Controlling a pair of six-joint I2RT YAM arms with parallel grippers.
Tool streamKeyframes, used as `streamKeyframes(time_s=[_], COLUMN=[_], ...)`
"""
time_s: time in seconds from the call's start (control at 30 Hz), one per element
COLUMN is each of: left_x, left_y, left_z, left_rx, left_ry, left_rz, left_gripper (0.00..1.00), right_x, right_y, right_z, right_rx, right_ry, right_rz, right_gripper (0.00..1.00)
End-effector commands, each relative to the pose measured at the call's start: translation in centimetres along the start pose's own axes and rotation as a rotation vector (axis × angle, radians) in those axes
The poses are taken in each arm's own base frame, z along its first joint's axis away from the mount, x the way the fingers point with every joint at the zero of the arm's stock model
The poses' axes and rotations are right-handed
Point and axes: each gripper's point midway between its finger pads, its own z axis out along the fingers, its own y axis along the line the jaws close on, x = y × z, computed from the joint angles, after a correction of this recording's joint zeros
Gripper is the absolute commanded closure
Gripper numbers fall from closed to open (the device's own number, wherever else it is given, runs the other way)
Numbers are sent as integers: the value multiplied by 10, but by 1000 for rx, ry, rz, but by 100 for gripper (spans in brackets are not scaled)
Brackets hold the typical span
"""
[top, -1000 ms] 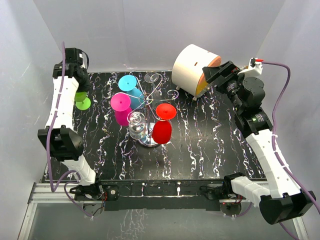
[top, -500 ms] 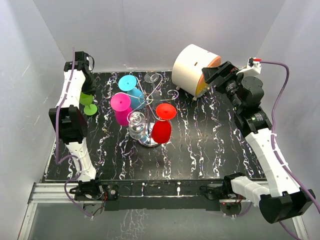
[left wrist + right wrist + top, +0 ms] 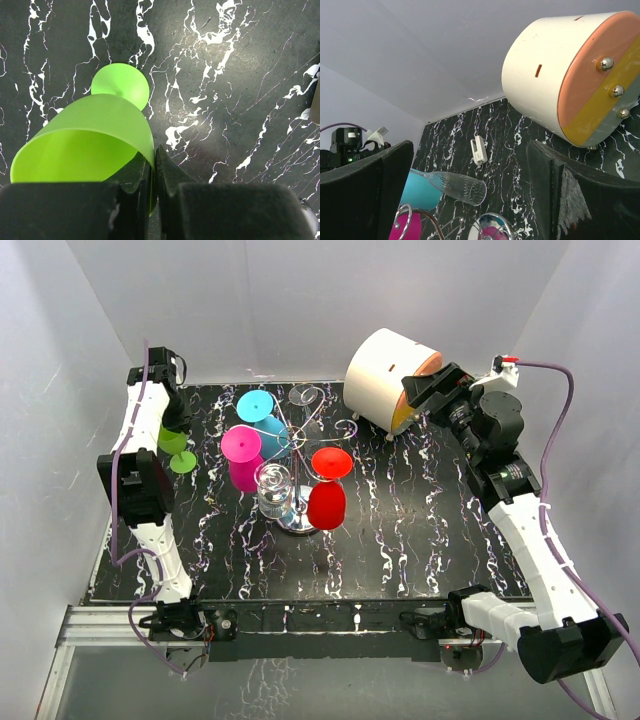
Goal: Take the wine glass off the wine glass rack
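To the left of the wine glass rack [image 3: 298, 455], well apart from its scroll arms, the green wine glass [image 3: 90, 135] is off the rack and held by the left gripper [image 3: 154, 165]. Its jaws are pinched tight on the bowl's rim (one finger inside, one outside), and the glass tilts with its foot toward the black marbled table [image 3: 400, 520]. On the rack hang a pink glass [image 3: 242, 455], a teal glass [image 3: 262, 416], a red glass [image 3: 326, 498] and a clear glass [image 3: 274, 488], feet uppermost. Behind and right of the rack, the right gripper [image 3: 470, 150] hovers with jaws spread wide around nothing, just beside the white drum [image 3: 555, 85].
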Motion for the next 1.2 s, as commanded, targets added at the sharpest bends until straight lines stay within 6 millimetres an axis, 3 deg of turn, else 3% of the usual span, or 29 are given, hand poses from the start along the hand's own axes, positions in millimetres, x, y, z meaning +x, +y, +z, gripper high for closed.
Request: streamKeyframes(time_s=[0.0,0.23,0.4,0.63,0.87,1.0,1.17], left_x=[-3,-5,-14,-39,-19,-11,11], left_y=[0,3,8,-1,-26,-35,-56], left_z=[-10,-18,-41,-124,-193,-238,-311], left_rx=[20,8,-5,96,331,452,702], left_ry=[-18,-27,-62,-222,-355,-455,-640], left_rz=[-1,0,-2,-34,-56,-66,-40], left_gripper=[95,76,67,53,38,35,25], right_x=[-1,-2,-3,2,24,44,61], right_y=[3,4,6,5,3,27,60], right_z=[1,-1,-6,-11,-27,-41,-59], right_rx=[-20,-22,-31,-29,-73,-230,-422], right_ry=[-12,-12,-7,11,89,204,336], right_rz=[-9,-9,-9,-17,-66,-88,-28], right_gripper=[5,5,5,4,2,2,2])
